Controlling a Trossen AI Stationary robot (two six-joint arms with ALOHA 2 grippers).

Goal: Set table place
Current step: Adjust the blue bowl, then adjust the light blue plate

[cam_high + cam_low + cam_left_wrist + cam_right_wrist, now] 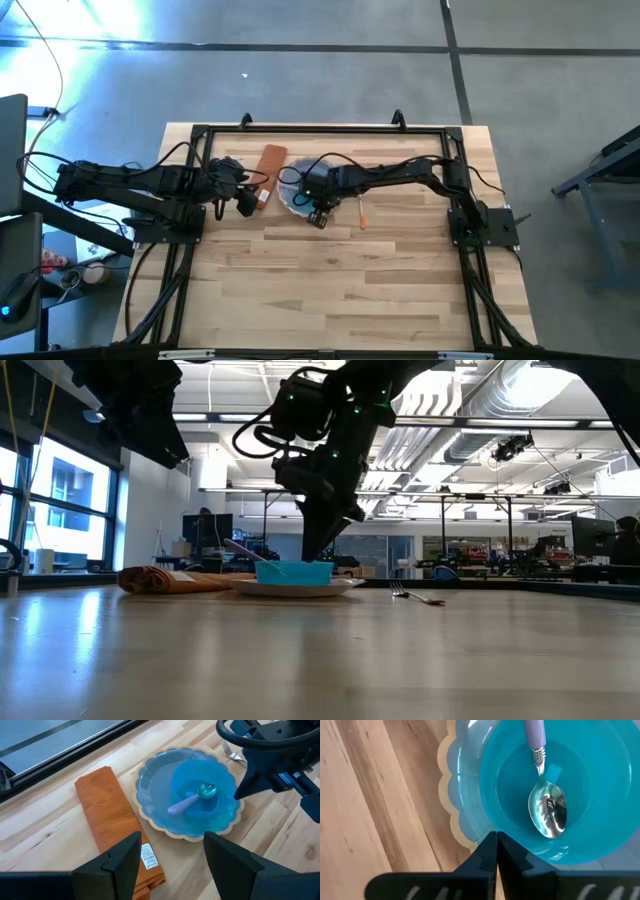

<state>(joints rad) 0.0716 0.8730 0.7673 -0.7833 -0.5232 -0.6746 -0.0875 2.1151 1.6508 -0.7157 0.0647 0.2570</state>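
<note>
A blue scalloped plate (150, 780) lies on the light-wood table (350, 280). A teal bowl (205, 795) stands on the plate. A spoon (547, 810) with a lilac handle lies in the bowl, its handle leaning on the rim. A folded orange napkin (105, 815) lies left of the plate. A fork (361, 212) lies right of it. My right gripper (496, 836) is shut, pointing down at the bowl's near rim. My left gripper (171, 840) is open and empty above the napkin's near end. My right gripper's shut fingertips stand at the bowl's near rim (492, 827), over the plate's edge, coming from above. The fingers themselves hide the spot, so I cannot tell whether they touch the bowl or the plate.
The black rail frame (320, 128) runs along the table's far edge and down both sides. The near half of the tabletop (340, 290) is bare wood. The room behind shows in the low view.
</note>
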